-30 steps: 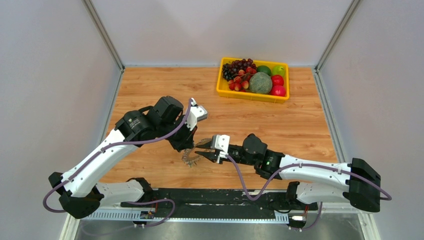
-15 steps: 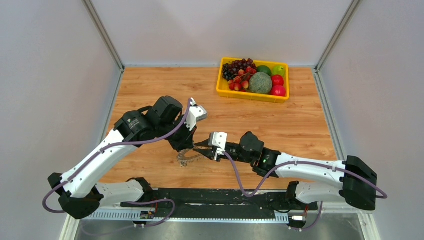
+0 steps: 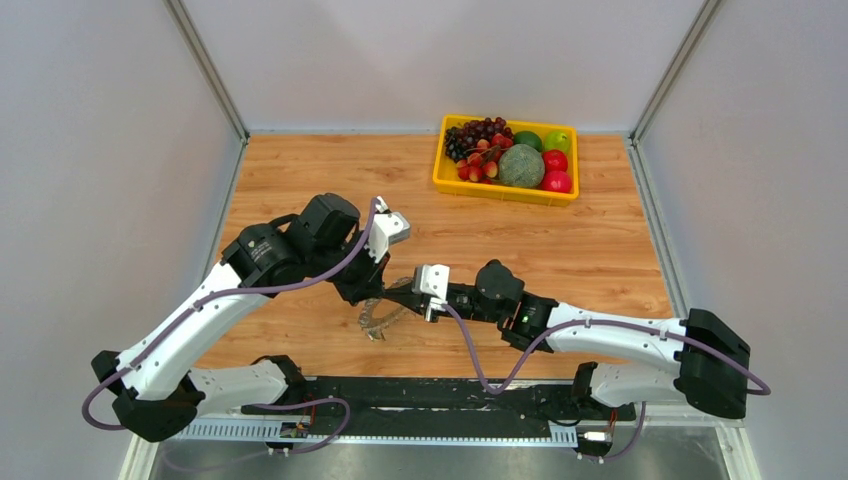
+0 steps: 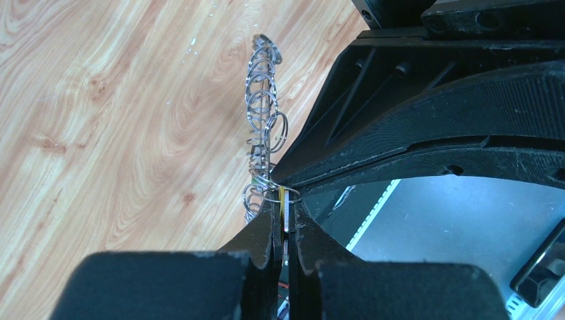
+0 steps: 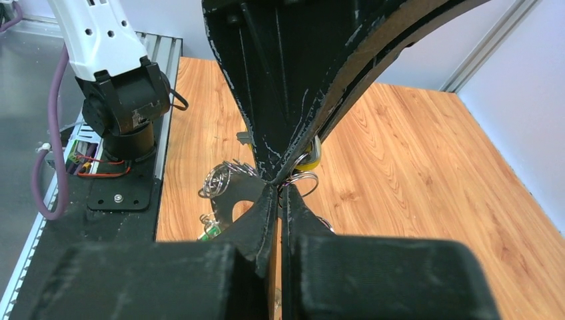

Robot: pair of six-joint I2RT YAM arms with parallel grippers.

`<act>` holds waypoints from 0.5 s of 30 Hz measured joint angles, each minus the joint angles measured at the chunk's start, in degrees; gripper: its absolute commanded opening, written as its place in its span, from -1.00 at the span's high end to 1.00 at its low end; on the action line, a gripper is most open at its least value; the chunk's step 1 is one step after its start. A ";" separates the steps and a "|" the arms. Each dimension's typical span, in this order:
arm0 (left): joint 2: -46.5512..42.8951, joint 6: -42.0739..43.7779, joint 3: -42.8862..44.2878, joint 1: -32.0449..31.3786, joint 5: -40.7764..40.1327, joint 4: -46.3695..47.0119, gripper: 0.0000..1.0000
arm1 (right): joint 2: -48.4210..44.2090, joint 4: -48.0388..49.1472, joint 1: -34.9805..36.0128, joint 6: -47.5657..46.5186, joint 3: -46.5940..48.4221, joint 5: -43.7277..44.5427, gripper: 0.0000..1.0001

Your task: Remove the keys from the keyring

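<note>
Keyring (image 3: 378,318) held up in the air above the front-centre of the worktop (image 3: 580,250), w/ both arms meeting over it. Left tool (image 4: 285,223) is clenched on a thin yellow-edged strip, prob. a key (image 4: 286,212), which hangs from one of the small loops on the rim. The other loops run up in a line just beside it. Right tool (image 5: 278,199) comes in from the opp. side, tip to tip w/ the left one, and is clamped tight at a small loop. Can't tell whether any wire is caught between its jaws. Other keys not clear to see.

Step in hand, as judged: part key from loop. To do it well, left should hold firm w/o twisting while right draws the loop away along the key's own line, slow and short. If the ring plate drags or tips, the pull is going into the whole ring, not the loop. Re-grip rather than yank.
</note>
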 measured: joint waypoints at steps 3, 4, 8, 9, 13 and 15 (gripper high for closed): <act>-0.24 -0.11 0.00 -0.02 0.22 0.04 1.00 | -0.44 -0.04 0.00 -1.88 -0.13 -0.76 1.00; -0.26 -0.17 0.00 -0.02 0.42 0.15 1.00 | -0.76 -0.04 0.02 -2.71 -0.35 -0.94 1.00; -0.20 -0.26 0.00 -0.09 0.98 0.44 1.00 | -3.28 -0.17 0.85 -9.46 -2.40 -1.27 1.00; -0.15 -0.31 0.00 -0.11 1.03 0.44 1.00 | -3.82 -0.33 1.29 -11.43 -2.82 -1.20 1.00; 0.20 -0.66 0.00 -0.20 1.70 0.35 1.00 | -5.70 -1.36 4.04 -21.20 -4.28 0.44 1.00; 0.42 -0.85 0.00 -0.24 2.34 0.20 1.00 | -6.23 -1.97 5.60 -26.10 -4.79 2.14 1.00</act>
